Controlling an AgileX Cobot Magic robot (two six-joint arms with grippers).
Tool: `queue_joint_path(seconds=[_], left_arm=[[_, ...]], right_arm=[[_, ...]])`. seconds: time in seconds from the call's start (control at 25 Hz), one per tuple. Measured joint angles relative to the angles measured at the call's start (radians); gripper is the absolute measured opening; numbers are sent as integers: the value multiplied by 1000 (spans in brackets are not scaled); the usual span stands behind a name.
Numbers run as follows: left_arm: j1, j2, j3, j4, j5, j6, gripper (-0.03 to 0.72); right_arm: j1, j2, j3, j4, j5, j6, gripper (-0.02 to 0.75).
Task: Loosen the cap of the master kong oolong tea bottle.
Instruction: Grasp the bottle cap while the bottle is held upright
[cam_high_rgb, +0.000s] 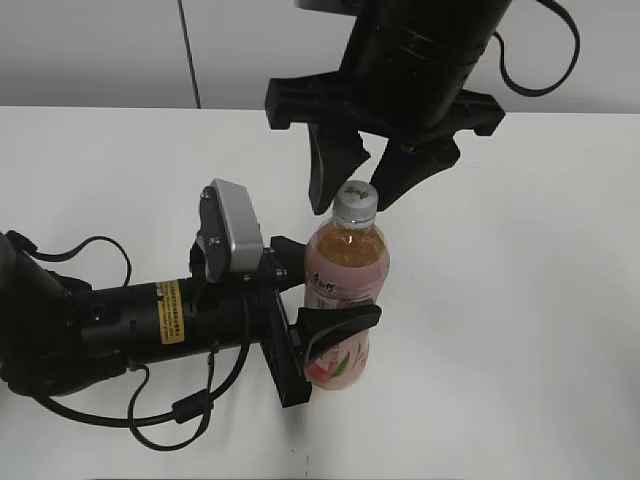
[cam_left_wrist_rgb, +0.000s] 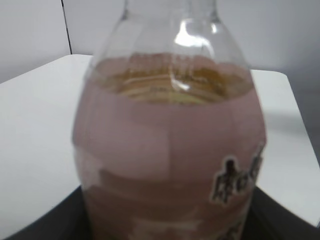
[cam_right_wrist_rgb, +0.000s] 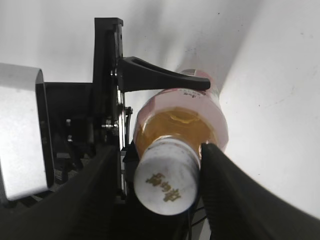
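Standing upright near the middle of a plain white table (cam_high_rgb: 520, 300), the master kong oolong tea bottle (cam_high_rgb: 345, 262) is clamped around its pink label by the left claw (cam_high_rgb: 325, 325), which reaches in from the left. The right claw (cam_high_rgb: 365, 180) hangs above, its fingers partly spread on either side of the white cap (cam_right_wrist_rgb: 167, 181); whether they touch it I cannot tell. A pale wall (cam_high_rgb: 100, 50) runs along the far edge.

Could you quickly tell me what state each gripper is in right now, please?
Left gripper: closed on the master kong oolong tea bottle, around its labelled body.
Right gripper: jaws straddle the cap; whether they grip it cannot be told.
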Motion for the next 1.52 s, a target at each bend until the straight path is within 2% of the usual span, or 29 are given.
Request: queue_joint_path(seconds=[1.52], left_arm=[[0, 0, 0, 1, 0, 7, 394]], right_arm=[[8, -37, 44, 16, 3, -13, 396]])
